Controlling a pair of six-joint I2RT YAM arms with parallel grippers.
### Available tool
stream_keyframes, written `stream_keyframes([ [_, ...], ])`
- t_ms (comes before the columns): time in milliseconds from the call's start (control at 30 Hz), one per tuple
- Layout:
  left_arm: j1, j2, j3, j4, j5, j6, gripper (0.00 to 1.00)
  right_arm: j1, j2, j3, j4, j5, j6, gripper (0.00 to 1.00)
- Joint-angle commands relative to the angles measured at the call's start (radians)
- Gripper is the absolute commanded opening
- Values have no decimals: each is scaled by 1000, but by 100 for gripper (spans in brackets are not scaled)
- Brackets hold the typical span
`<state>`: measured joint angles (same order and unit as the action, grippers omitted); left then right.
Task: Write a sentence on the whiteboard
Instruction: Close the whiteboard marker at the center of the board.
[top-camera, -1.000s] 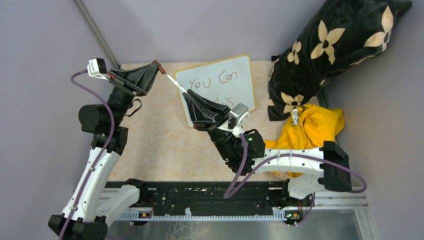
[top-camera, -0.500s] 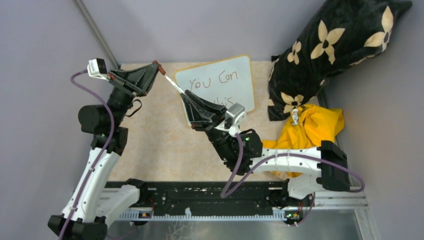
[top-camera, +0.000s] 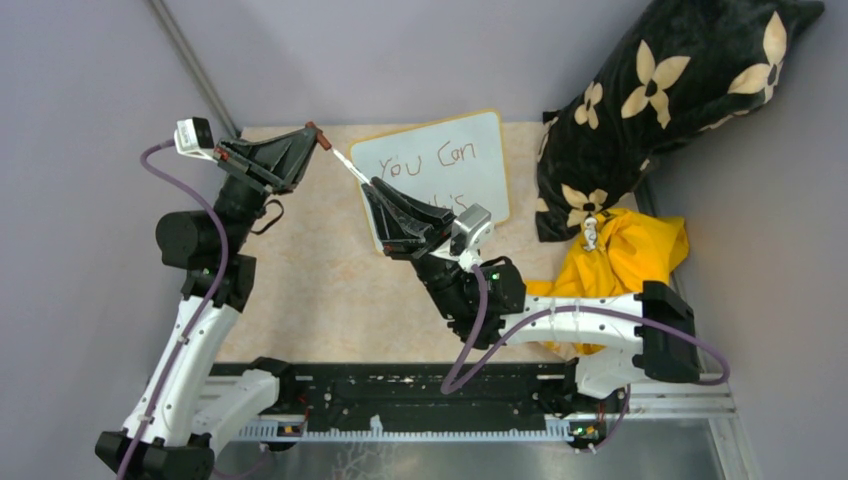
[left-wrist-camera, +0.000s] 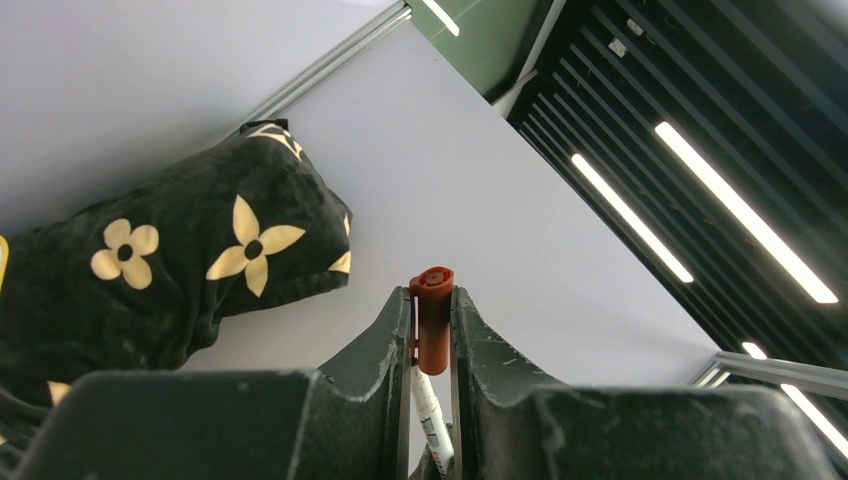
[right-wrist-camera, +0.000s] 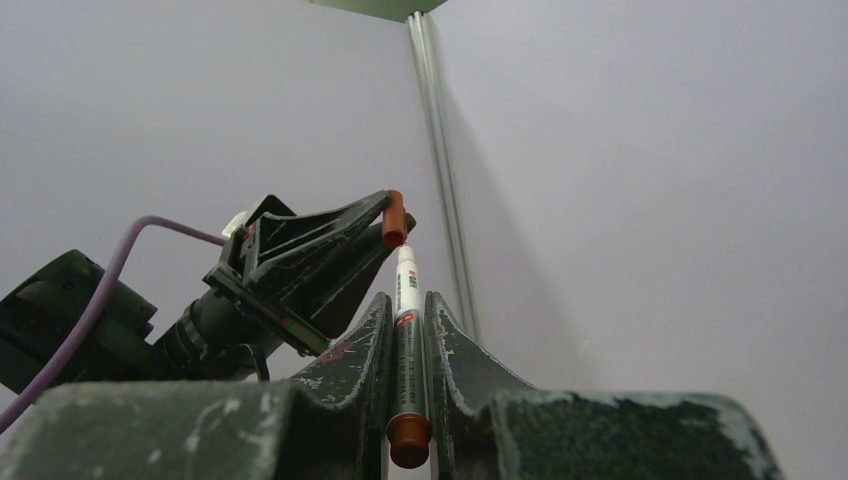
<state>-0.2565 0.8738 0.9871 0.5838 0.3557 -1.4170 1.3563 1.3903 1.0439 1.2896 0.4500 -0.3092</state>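
The whiteboard (top-camera: 487, 185) is sitting in the upper middle of the top view. Its sentence (top-camera: 455, 155) is showing "You Can", and my right arm is partly hiding the second line. My right pincer (top-camera: 374, 184) is gripping the marker (top-camera: 352, 168) over the board's left edge. The marker's tip is pointing up-left, just beside the cap (top-camera: 322, 137), which my left pincer (top-camera: 313, 134) is pinching.

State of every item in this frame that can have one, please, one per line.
left gripper: shut on the cap
cap: off the marker, clamped between the fingers
right gripper: shut on the marker
marker: uncapped, nib end aimed at the cap, close but not seated
whiteboard: written on
sentence: "You Can" readable, second line partly hidden by the right gripper
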Motion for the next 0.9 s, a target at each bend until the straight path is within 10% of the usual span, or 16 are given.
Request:
stream_keyframes([
  [0,-4,-12,0,23,0,7,0,-10,-5,54,34,-15,12,0],
  [867,-4,19,53,25,-31,34,0,-9,-54,4,20,-29,39,0],
])
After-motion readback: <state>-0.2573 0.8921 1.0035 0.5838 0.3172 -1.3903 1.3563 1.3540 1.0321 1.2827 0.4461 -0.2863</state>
